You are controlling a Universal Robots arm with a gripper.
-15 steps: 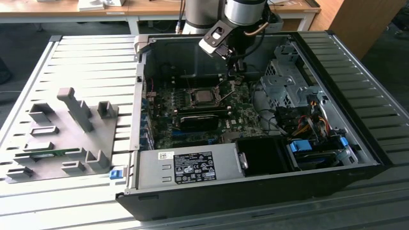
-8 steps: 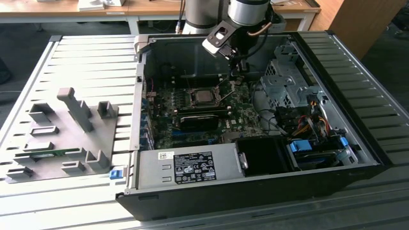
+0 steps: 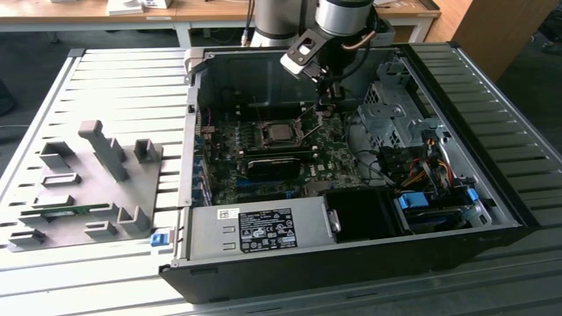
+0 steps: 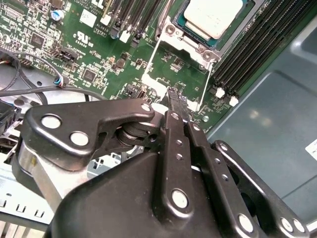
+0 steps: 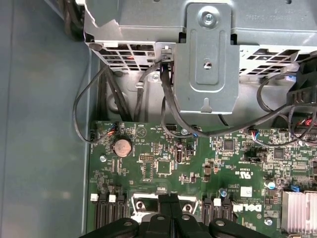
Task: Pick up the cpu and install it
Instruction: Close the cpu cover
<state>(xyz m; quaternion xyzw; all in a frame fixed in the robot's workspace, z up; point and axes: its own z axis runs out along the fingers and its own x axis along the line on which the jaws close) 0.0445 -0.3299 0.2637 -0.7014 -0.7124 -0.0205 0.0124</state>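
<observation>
Cpu [image 3: 281, 133]: lies flat in its socket on the board [image 3: 263, 181], silvery top up, inside the open case [image 3: 351, 276].

Pincer [image 3: 323, 110]: inside the case, low over the board, just beside the socket on the side toward the drive cage [image 3: 386, 112]. In the second wrist view the fingertips [image 4: 174, 101] are pressed together with nothing between them, close to the socket's thin wire lever [image 4: 154, 59]. Whether they touch it I cannot tell.

Handling (judgement):
- Light, stiff and thin; the smooth metal top is probably slippery.
- The underside contacts and socket pins are likely fragile, so no tilt and no sideways drag.
- Best hold is across two opposite edges, level.

Surroundings:
- The socket frame closely rings the chip, leaving little room at its edges.
- Long black memory slots [image 4: 247, 49] run alongside.
- In the first wrist view, dark cables [image 5: 168, 99] loop from the cage down to the board near a coin cell [image 5: 122, 147], a possible snag for the wrist.
- The case walls limit a side approach.
- Grey fixture blocks [image 3: 105, 158] stand on the slatted tabletop [image 3: 123, 79], well apart from the case.
</observation>
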